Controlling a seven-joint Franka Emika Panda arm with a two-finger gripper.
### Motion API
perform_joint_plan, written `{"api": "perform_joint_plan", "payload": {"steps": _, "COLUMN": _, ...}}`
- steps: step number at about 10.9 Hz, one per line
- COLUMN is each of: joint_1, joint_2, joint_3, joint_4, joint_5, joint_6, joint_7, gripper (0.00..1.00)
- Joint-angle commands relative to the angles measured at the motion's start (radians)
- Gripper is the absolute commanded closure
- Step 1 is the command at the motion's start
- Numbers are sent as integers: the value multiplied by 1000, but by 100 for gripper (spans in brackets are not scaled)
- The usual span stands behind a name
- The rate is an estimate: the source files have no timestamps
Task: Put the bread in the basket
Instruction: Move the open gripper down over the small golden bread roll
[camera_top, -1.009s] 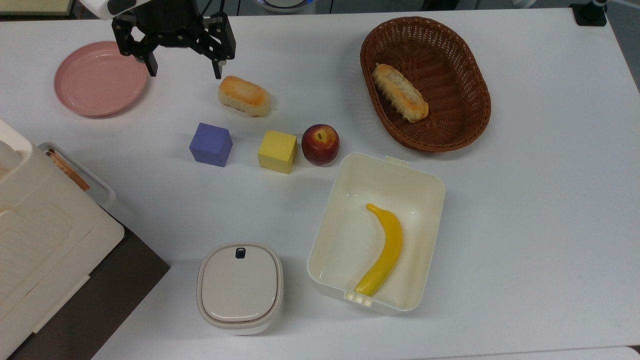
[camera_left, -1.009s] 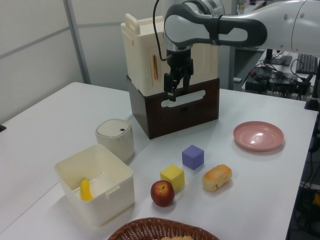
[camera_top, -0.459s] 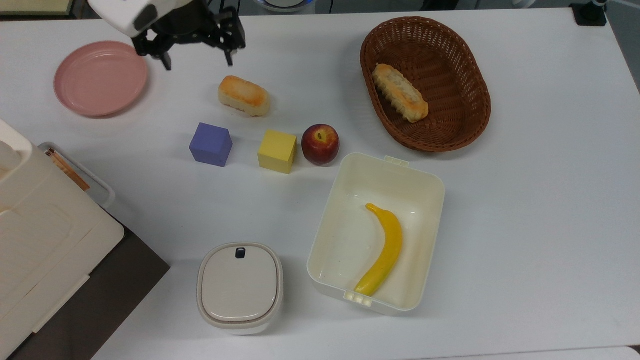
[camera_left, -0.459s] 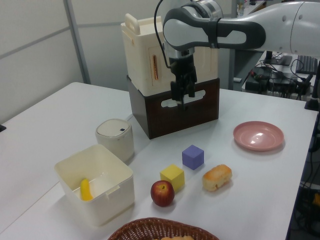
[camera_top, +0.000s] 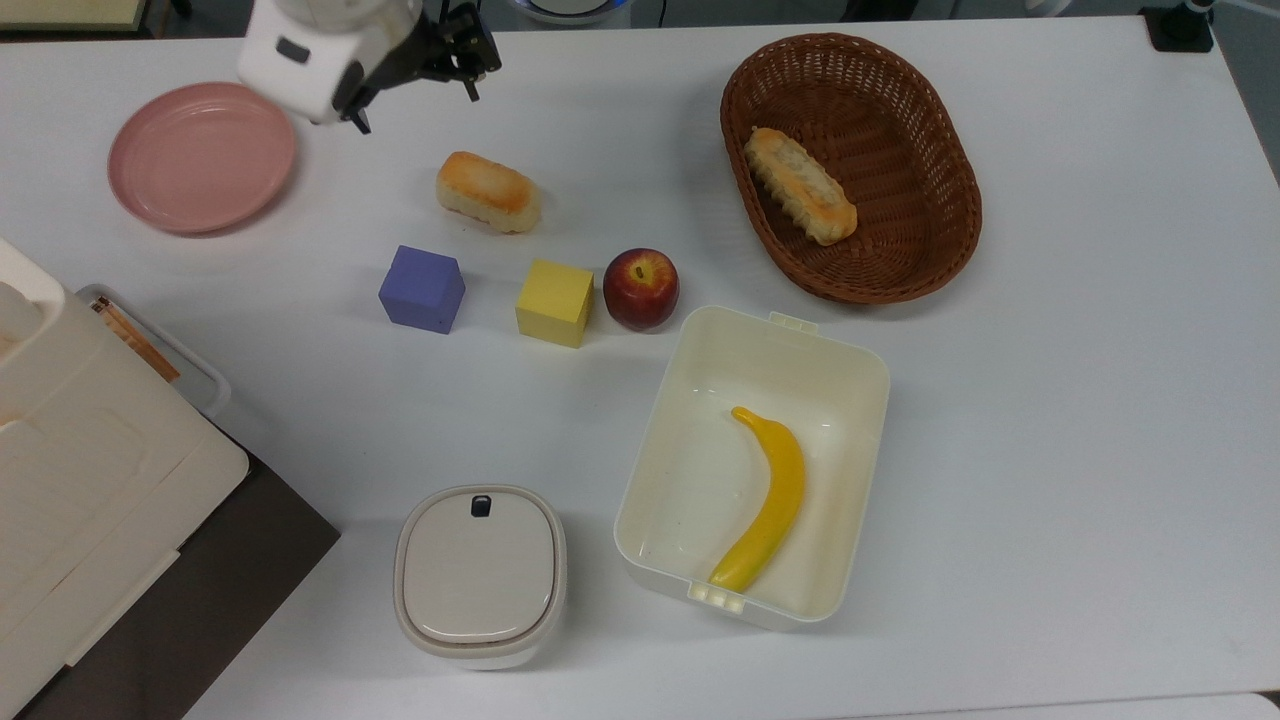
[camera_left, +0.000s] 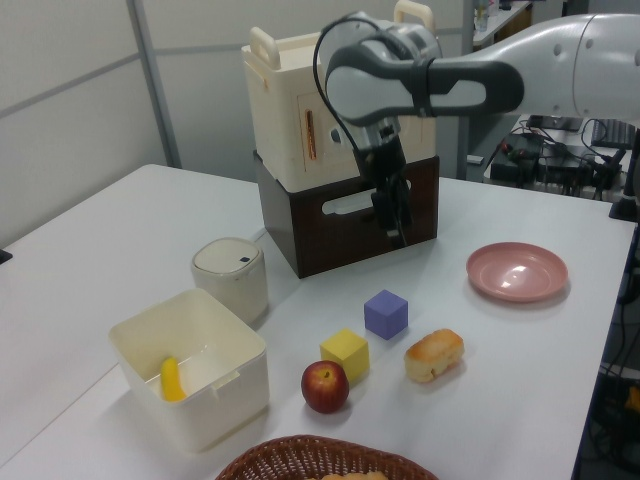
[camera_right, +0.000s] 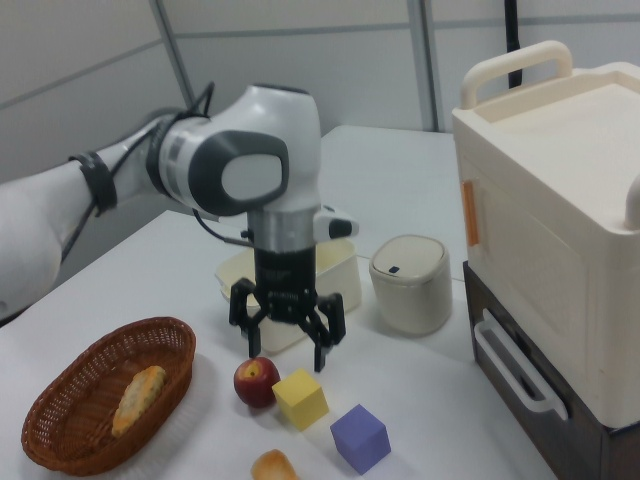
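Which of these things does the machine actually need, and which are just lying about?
Needed:
the bread
the basket
the end effector, open

Lying about:
long bread in the basket
apple
yellow cube
purple cube
pink plate
banana
cream box

Bright even overhead light, soft faint shadows, slight glare on table (camera_top: 1050, 420), imgs sharp.

the gripper (camera_right: 287, 342) hangs with jaws spread high above the table near the pink plate, holding nothing.

Basket (camera_left: 318, 458), bread (camera_right: 273, 466) cut by frame edges.
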Motion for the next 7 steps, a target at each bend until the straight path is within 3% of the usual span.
{"api": "perform_joint_plan", "payload": {"steps": 1, "joint_1": 12, "joint_2": 27, "joint_3": -2, "joint_4": -88, "joint_5": -34, "joint_6": -5, "joint_7": -94, "gripper": 0}}
{"api": "perform_joint_plan", "payload": {"steps": 3, "joint_1": 27, "joint_2": 69, "joint_3": -2, "joint_4": -114, "joint_5": -49, "joint_6": -5, "joint_7": -173, "gripper": 0}}
{"api": "perform_joint_plan", "payload": {"steps": 7, "joint_1": 98, "joint_2": 207, "joint_3": -2, "joint_4": -130, "joint_5": -147, "joint_6": -2, "joint_7": -182, "gripper": 0}}
